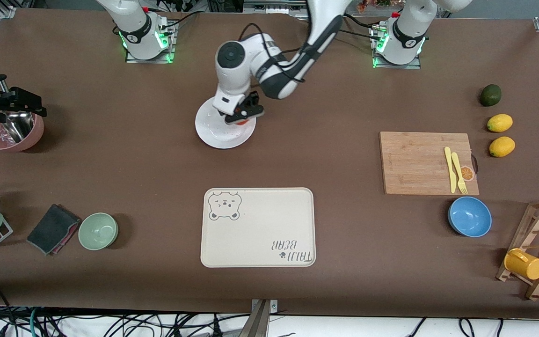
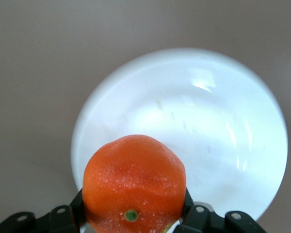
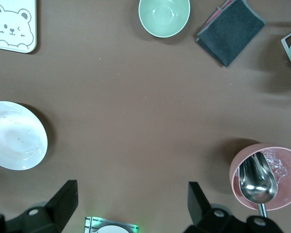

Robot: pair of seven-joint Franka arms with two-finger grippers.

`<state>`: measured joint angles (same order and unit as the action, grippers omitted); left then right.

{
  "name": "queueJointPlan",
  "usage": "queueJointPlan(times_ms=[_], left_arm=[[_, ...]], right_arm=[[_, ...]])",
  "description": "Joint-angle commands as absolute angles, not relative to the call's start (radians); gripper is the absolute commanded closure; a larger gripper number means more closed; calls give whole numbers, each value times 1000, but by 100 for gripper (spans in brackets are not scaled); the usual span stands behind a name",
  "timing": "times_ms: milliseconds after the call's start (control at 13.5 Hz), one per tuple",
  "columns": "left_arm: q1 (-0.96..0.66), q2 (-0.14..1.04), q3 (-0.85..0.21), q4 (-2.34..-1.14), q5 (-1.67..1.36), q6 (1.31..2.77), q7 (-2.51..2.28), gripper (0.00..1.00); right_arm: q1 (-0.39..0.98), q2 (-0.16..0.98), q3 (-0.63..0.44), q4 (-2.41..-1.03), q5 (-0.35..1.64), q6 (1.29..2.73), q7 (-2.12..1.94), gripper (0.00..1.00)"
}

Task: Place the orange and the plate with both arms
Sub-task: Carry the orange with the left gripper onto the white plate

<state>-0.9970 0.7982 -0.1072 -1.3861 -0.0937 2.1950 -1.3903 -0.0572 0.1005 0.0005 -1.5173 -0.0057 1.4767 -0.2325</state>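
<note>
orange [image 2: 134,183] over plate [image 1: 213,131] (in left end effector [image 1: 241,113]) | tray [image 1: 258,228] nearer camera than plate

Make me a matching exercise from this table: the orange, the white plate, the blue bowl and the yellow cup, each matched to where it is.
Things:
1. orange
2. plate
3. blue bowl
4. yellow cup

Places:
A. hanging on the wooden rack
B. held in the left tool, over the plate
C. on the table between the two arm bases and the bear-print tray
D. just nearer the front camera than the cutting board

Pairs: 1-B, 2-C, 3-D, 4-A
</note>
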Motion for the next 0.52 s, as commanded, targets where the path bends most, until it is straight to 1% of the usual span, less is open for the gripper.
queueJointPlan(times_ms=[0,74,148,222,296,370,444], left_arm=[[-1051,899,-89,-1285,-120,2258,-1439,89],[-1052,916,-89,-1284,-120,2297,-1436,77],[-1052,922,-87,-1287,-117,2307,-1431,32],[-1052,919,-87,-1287,-107,2298,-1430,0],[-1043,902,-83,-1287,-106,2281,-1428,0],[-1020,869,-78,-1287,-101,2213,-1425,0],[-964,833,-81,-1285,-98,2125,-1410,0]], right_arm=[[-57,109,2,-1497,-14,1471,-230,0],[-57,107,2,-1497,-14,1471,-230,0],[-57,109,2,-1499,-14,1471,-230,0],[-57,109,2,-1499,-14,1471,-230,0],[-57,109,2,-1497,-14,1471,-230,0],[-57,109,2,-1497,-14,1471,-230,0],[-58,109,2,-1497,-15,1474,-230,0]])
